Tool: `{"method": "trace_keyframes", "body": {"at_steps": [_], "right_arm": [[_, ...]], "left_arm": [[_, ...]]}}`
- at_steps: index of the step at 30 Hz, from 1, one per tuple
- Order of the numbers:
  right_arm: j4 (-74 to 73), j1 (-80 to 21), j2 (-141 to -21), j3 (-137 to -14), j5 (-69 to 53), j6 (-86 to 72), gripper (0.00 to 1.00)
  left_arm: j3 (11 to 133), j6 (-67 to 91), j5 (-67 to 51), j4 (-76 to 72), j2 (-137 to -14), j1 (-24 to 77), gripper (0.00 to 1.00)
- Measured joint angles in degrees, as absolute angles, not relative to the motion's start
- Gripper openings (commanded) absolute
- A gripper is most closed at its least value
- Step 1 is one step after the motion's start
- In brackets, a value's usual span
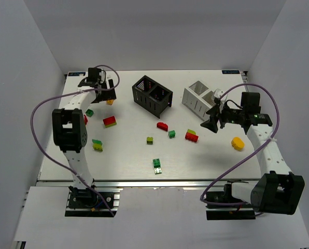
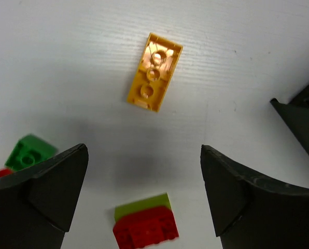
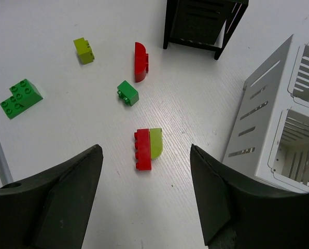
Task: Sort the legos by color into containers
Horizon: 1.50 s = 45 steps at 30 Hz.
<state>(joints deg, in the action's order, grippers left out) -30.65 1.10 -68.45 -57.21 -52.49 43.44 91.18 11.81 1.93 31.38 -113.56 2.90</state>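
Orange lego (image 2: 153,72) ahead of L pincer (image 2: 144,150), not touching | L pincer spread | R pincer (image 3: 145,149) spread

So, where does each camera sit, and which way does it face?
Top external: high behind the robot, facing down at the table; left arm and right arm show.
Left wrist: on the left arm, facing down at an orange brick; open left end effector shows.
Right wrist: on the right arm, facing down at a red-and-lime stack; open right end effector shows.
Shared: black bin, in top and right wrist.
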Motion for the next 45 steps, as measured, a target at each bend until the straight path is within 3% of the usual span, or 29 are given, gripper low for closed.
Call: {"method": "trace_keyframes", "body": {"at_steps": [5,9,20,27,34,36,38,39,41,44,45], "right_arm": [[-30.0,1.1,-68.7,-57.2,-51.7,42.7,0.74],[-29.9,1.1,-69.8,-57.2,-51.0,42.2,0.74],[-29.8,1.4,-71.0,-57.6,-49.4,41.1,0.74],[-29.7,1.7,-71.0,-57.6,-49.1,40.9,0.74],[-29.7,1.9,-71.0,-57.7,-48.9,40.9,0.74],[-29.8,1.9,-71.0,-57.8,-48.9,40.9,0.74],[-29.8,1.9,-71.0,-58.0,-48.9,40.8,0.74],[-29.8,1.9,-71.0,-58.1,-48.8,40.8,0.72],[-29.8,1.9,-70.9,-58.4,-48.8,40.6,0.67],[-29.8,1.9,-70.8,-59.0,-49.0,39.3,0.45],[-29.7,1.9,-70.8,-59.3,-49.0,37.8,0.31]], "left_arm": [[97.0,6.4,1.3,28.9,-121.8,3.1,0.97],[99.4,3.5,1.0,27.6,-124.9,3.6,0.83],[98.2,-0.4,2.9,21.7,-127.2,5.0,0.79],[97.9,-1.6,4.1,20.1,-127.8,5.2,0.61],[96.7,-1.5,4.1,17.9,-129.0,5.1,0.6],[96.3,-1.5,4.1,17.5,-129.0,5.1,0.54],[95.8,-1.3,4.0,16.8,-128.8,5.1,0.4],[95.4,-1.1,4.0,16.3,-128.7,5.1,0.31],[94.1,-1.0,3.7,15.4,-127.9,5.1,0.25],[89.4,0.6,1.8,14.5,-124.7,5.1,0.16],[87.0,1.6,0.2,14.5,-122.8,5.1,0.15]]}}
